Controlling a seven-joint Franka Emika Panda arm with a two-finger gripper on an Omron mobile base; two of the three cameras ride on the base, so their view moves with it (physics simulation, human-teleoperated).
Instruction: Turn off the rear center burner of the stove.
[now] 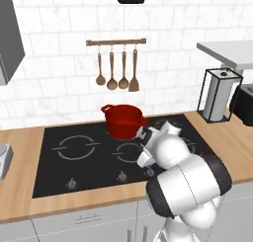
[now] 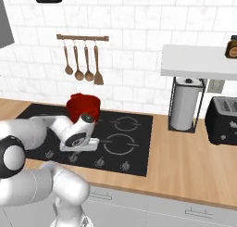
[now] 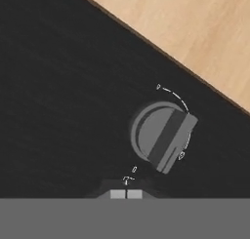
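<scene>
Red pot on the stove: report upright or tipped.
Upright: the red pot stands level on the black glass stove, rim upward.

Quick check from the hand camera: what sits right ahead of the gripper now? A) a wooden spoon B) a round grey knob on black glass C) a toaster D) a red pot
B: the hand view shows a round grey knob with a raised bar on the black glass of the stove, just past the gripper.

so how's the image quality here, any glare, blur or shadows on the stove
Left base view: even flat light, no glare on the stove; soft, slightly blurred edges. Right base view: the same, with a faint shadow under the red pot. Hand view: the knob is sharp enough to show its ridge, but the dial marks are too small to read.
</scene>
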